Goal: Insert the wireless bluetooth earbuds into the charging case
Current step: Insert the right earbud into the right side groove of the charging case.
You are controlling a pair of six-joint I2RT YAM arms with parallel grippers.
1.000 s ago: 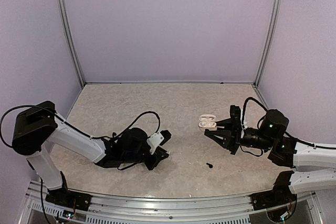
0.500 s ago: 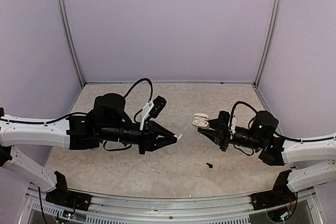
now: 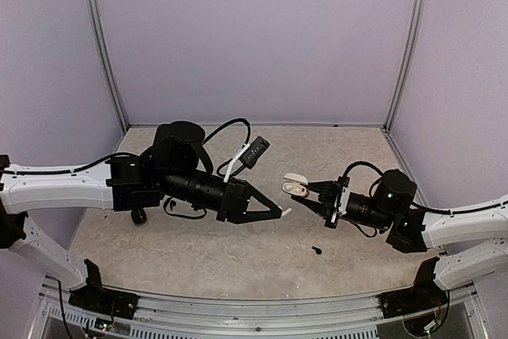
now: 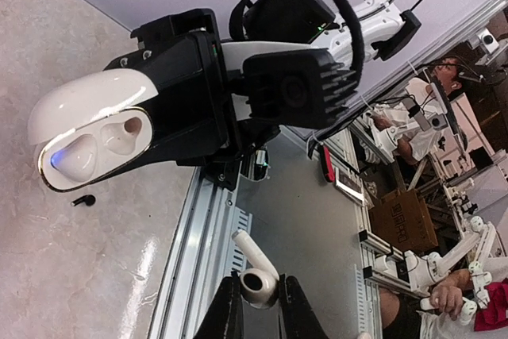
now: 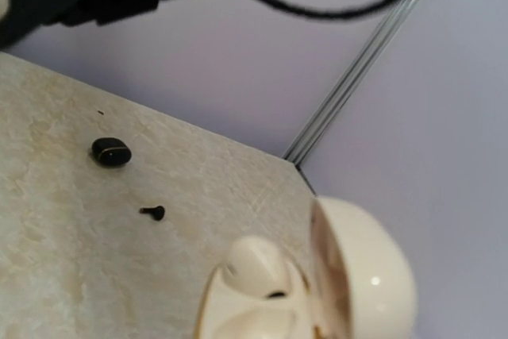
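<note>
My left gripper [image 3: 280,213] is shut on a white earbud [image 3: 286,212], pinched by its head with the stem sticking out [image 4: 255,271]. It hovers just below and left of the open white charging case [image 3: 295,186]. My right gripper [image 3: 308,192] is shut on that case and holds it above the table, lid open. In the left wrist view the case [image 4: 87,136] shows one white earbud [image 4: 73,158] seated and a bare socket beside it. The right wrist view shows the seated earbud [image 5: 255,263] and the lid [image 5: 369,275]. A black earbud [image 3: 317,249] lies on the table.
The black earbud also shows in the right wrist view [image 5: 152,212] and the left wrist view [image 4: 82,200]. A small black pebble-like case [image 5: 109,152] lies on the table beyond it. The aluminium rail [image 3: 262,319] runs along the table's near edge.
My left arm has risen from the table and swung right, carrying the white earbud up to the case. My right arm has moved the open case leftward toward it.
</note>
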